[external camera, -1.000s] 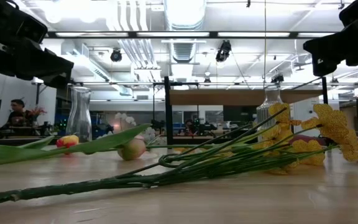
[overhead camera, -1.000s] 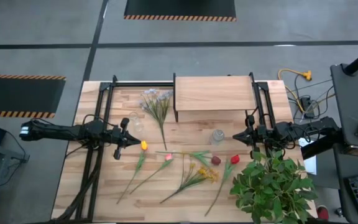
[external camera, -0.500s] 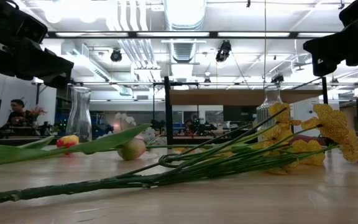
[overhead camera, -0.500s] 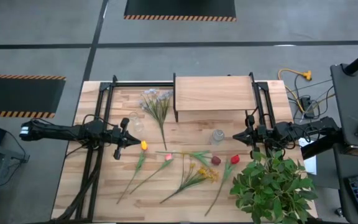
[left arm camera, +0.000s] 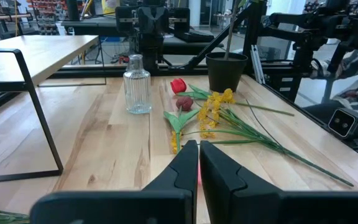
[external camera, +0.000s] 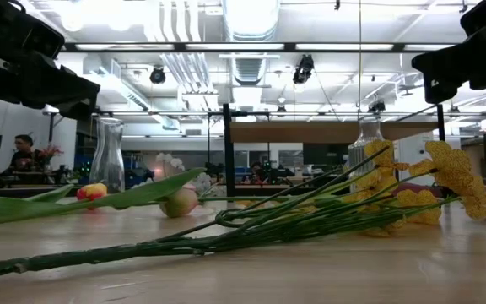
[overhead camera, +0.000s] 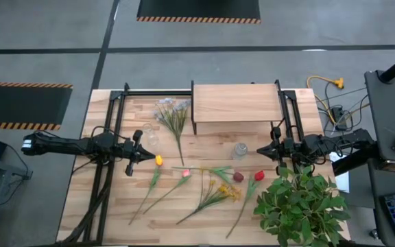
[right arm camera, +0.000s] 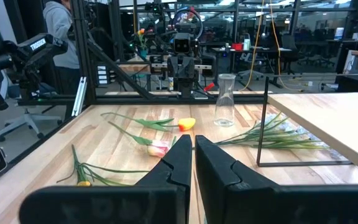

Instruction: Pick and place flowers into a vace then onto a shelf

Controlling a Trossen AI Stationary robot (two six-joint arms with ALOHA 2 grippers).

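Inventory, tabletop:
- Shelf (overhead camera: 236,103): at the table's far edge, centre.
- Flowers (overhead camera: 211,189): lying flat toward the near edge; pale sprigs (overhead camera: 173,114) beside the shelf.
- My left gripper (overhead camera: 141,155): fingers together, empty, near the left edge.
- My right gripper (overhead camera: 260,151): fingers together, empty, near the right edge, beside a glass vase (overhead camera: 240,150).

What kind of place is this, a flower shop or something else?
Probably a robotics lab or workshop: two robot arms, left gripper and right gripper, flank a table strewn with flowers, under exposed ceiling ducts.
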